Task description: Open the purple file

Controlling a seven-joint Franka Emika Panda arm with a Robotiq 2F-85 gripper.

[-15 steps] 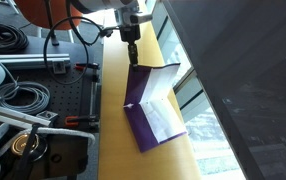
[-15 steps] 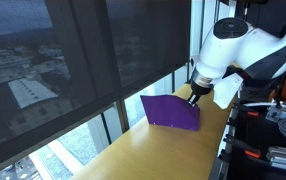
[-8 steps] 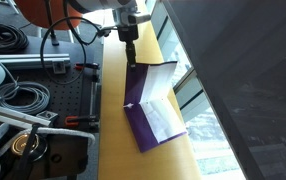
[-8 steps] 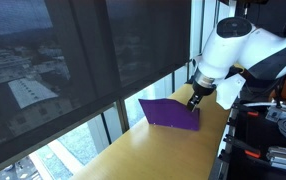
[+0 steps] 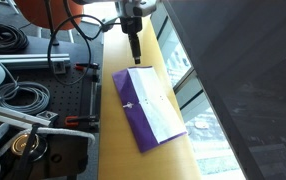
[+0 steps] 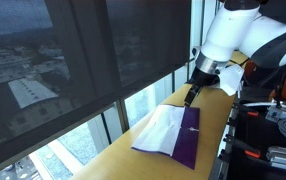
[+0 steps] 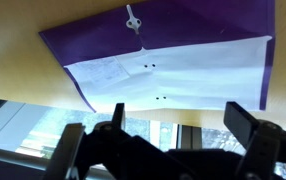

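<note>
While hovering over the far end of the yellow desk (image 5: 111, 150), holds nothing: fingers (image 7: 117, 116) spread apart and empty in the wrist view, gripper (image 5: 136, 56) hanging just above the purple file (image 5: 133, 125), apparently not touching it. Shows the purple file flat on the desk beside the window (image 5: 193, 95), cover folded out, white sheets (image 5: 155, 108) face up (same in both exterior views, see (image 6: 188, 140)).

Judged as opened, or all but. For a clean finish:
- Lift straight up and clear, with the fingers apart.
- Avoid dragging a tip across the loose white sheets or nudging the file toward the window-side edge of the desk.
- If testing for spring-back, press lightly on the purple flap, not on the paper.

On writing: only faint grey print (image 7: 108, 70) near one corner of the top sheet, too small to read. No brand or label legible. Also shows a small white tie (image 7: 132, 18) on the purple cover and punch holes (image 7: 148, 67) in the paper.
</note>
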